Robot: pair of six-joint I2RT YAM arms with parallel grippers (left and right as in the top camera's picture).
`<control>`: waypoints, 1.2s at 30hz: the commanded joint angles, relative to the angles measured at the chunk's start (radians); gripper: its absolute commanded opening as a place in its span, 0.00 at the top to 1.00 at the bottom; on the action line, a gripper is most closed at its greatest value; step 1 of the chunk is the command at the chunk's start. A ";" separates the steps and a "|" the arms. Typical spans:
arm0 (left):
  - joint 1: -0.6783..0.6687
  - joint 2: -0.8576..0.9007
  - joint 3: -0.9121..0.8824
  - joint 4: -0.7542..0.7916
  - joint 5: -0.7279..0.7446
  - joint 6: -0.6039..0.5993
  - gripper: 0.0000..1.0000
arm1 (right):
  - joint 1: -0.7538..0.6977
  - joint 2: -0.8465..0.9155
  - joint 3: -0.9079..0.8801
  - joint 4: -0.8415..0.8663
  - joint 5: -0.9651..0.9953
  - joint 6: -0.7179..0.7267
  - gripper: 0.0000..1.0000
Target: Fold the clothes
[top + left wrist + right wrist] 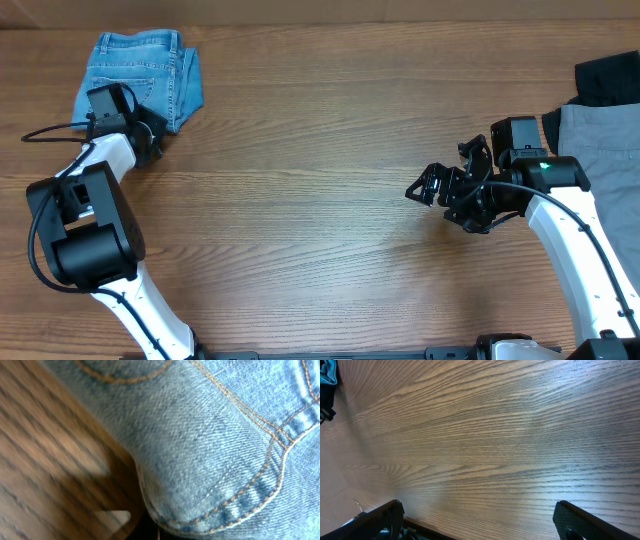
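The folded light blue denim jeans [140,70] lie at the table's far left corner. They fill the left wrist view [225,445], sharp against blurred wood, with stitched seams showing. My left gripper [143,135] is at the jeans' near edge and shut; its fingers are visible in the overhead view. My right gripper [440,185] is open and empty over bare wood at right of centre, with both fingers apart in the right wrist view [482,520]. Grey trousers [605,135] and a black garment [608,75] lie at the far right edge.
The wooden table [320,120] stretches bare between the two arms. A black cable [50,133] runs left from the left wrist. The right arm's white link [580,250] crosses the near right corner.
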 commanded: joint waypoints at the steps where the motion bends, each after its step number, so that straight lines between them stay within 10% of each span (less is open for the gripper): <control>1: 0.011 0.016 -0.008 0.047 -0.053 0.021 0.96 | 0.001 -0.004 0.011 -0.005 0.000 -0.003 0.00; 36: -0.038 0.114 0.030 0.262 -0.159 -0.013 0.95 | 0.001 -0.004 0.011 -0.032 0.001 0.000 0.00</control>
